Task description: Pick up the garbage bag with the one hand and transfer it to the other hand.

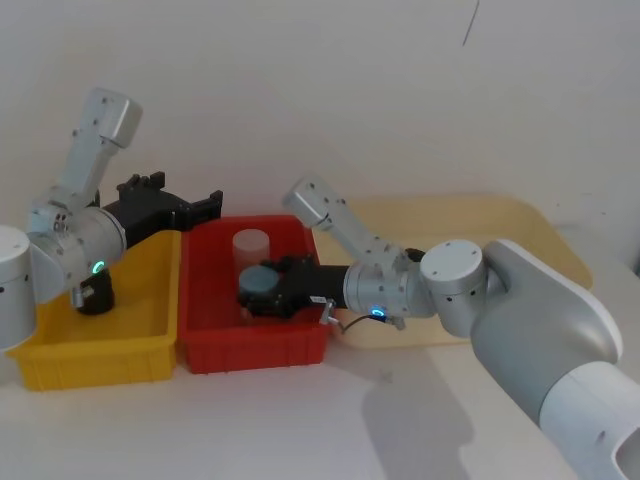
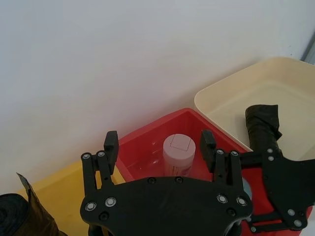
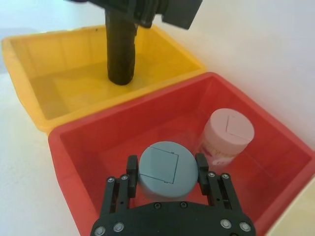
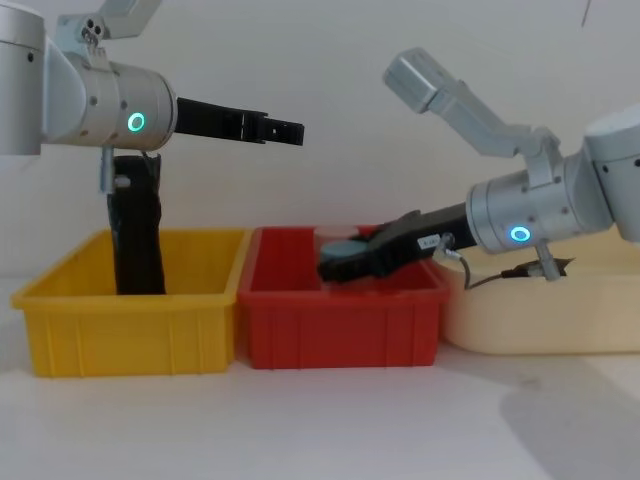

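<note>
Currently the step in hand is the pick. The garbage bag (image 4: 135,230) stands upright in the yellow bin (image 1: 90,365), its ragged top above the walls, untouched. In the head view it sits at 9 o'clock from the red bin (image 1: 250,355).

Left gripper (image 4: 283,125): jaws apart, empty, held level above the bins, its fingertips past the bag toward 3 o'clock.

Right gripper (image 3: 166,162): low in the red bin, jaws clamped on the blue-lidded jar (image 1: 263,280). A pink-lidded jar (image 3: 229,130) stands just beside it at 12 o'clock.

Judgement, doing it well:
- Pull the left gripper back toward 9 o'clock until the bag's upper half lies between the fingers, then close on it below the ragged top, where the roll looks firmer.
- Lift straight up so that the base clears the bin wall.
- The right gripper would have to release the jar first, or it has nothing free to receive with.

View differences:
- The chest view gives heights: the bag rises nearly to the left wrist.
- The right wrist view shows the clamp on the jar lid plainly, with the bag beyond.
- The left wrist view shows the open fingers and, farther off, a black bundle (image 2: 263,123) lying in the cream tray (image 2: 216,105).
</note>
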